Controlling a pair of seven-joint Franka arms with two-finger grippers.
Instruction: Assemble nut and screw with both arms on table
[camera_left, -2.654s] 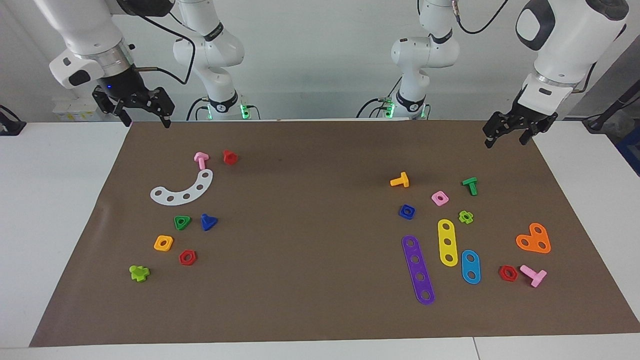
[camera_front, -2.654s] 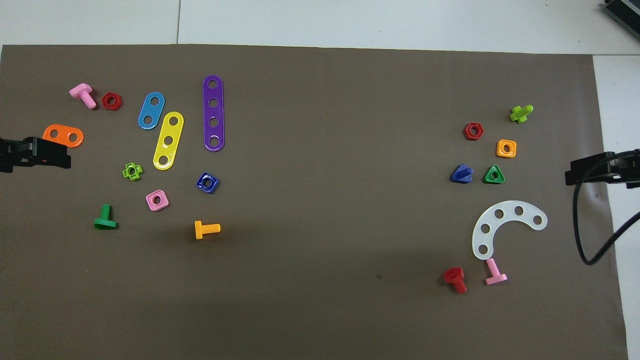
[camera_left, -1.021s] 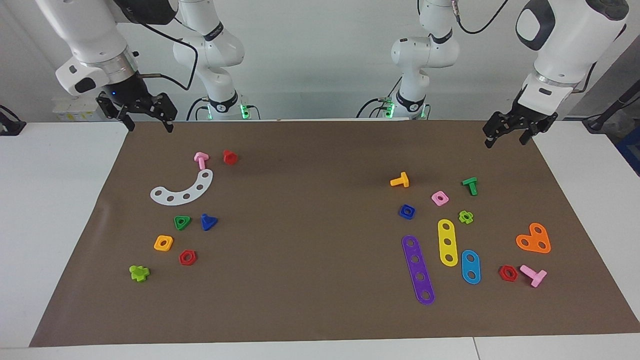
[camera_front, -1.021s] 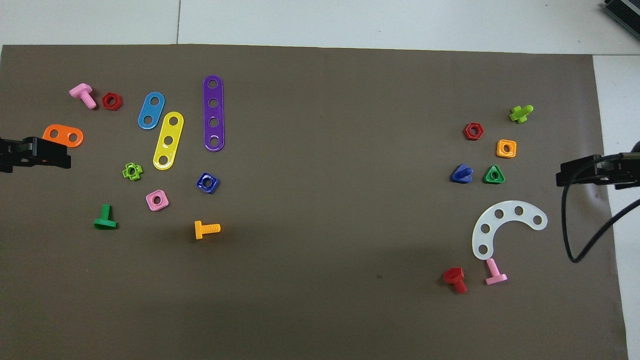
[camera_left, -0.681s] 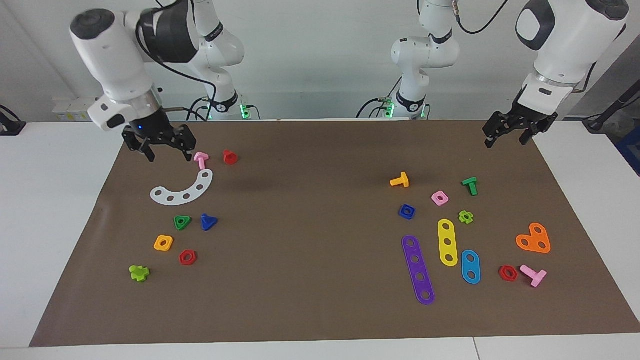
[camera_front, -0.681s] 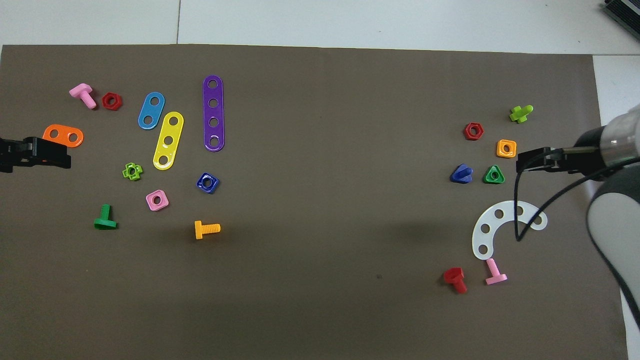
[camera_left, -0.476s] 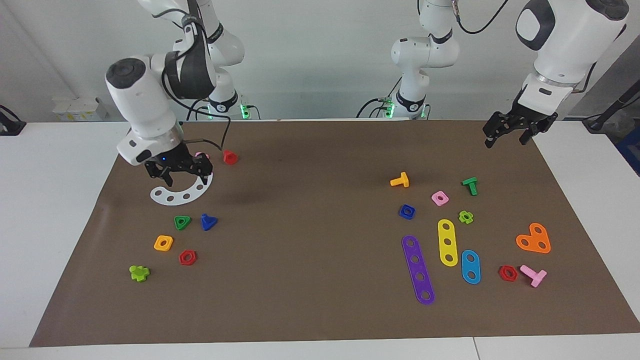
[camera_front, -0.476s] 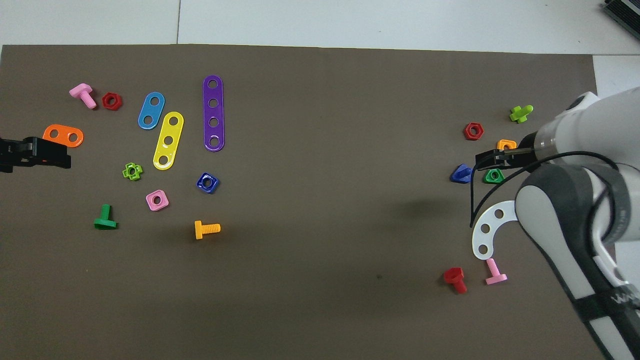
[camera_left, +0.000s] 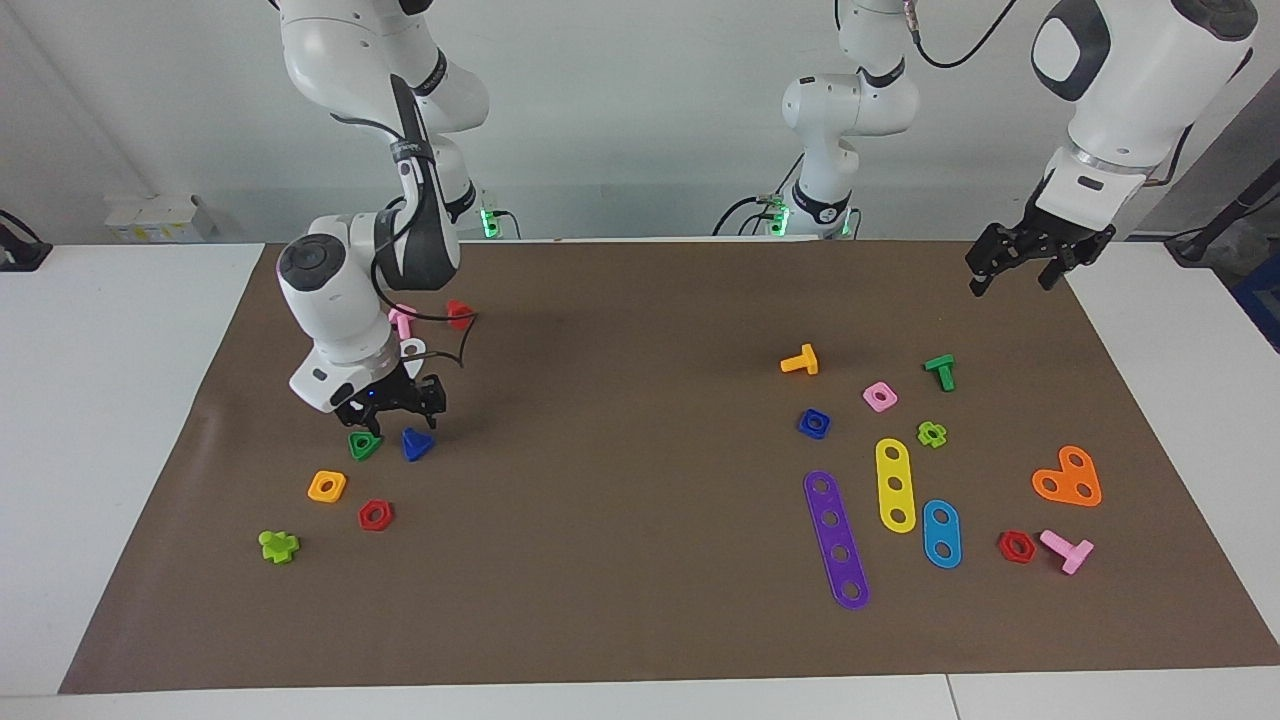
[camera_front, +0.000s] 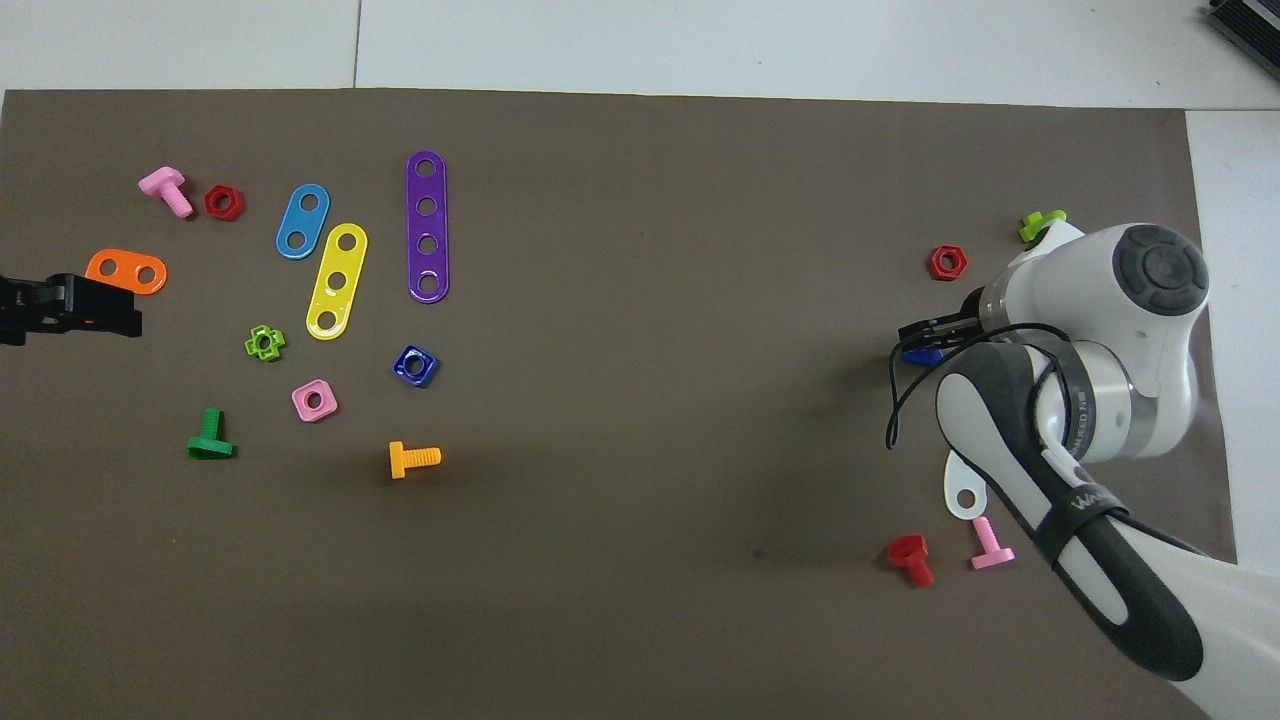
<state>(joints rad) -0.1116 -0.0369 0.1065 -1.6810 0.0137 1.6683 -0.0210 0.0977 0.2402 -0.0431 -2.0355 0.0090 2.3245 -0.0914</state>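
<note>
The blue screw (camera_left: 417, 443) lies on the brown mat (camera_left: 620, 450) toward the right arm's end, beside the green triangular nut (camera_left: 365, 445). My right gripper (camera_left: 392, 410) hangs open just above these two, not touching either. In the overhead view the right gripper (camera_front: 932, 332) covers most of the screw (camera_front: 918, 354). The blue square nut (camera_left: 814, 423) lies flat toward the left arm's end and also shows in the overhead view (camera_front: 415, 366). My left gripper (camera_left: 1012, 270) waits open and empty above the mat's corner; in the overhead view it (camera_front: 70, 305) sits by the orange plate.
Near the screw lie an orange square nut (camera_left: 327, 486), a red hex nut (camera_left: 375, 515) and a lime screw (camera_left: 279, 546). Around the blue nut lie a pink nut (camera_left: 879, 397), an orange screw (camera_left: 800, 361) and purple (camera_left: 836, 540) and yellow (camera_left: 895, 485) strips.
My right arm has swung from the mat's corner near the robots down over the white curved plate to just above the blue screw and green nut. The left arm has not moved.
</note>
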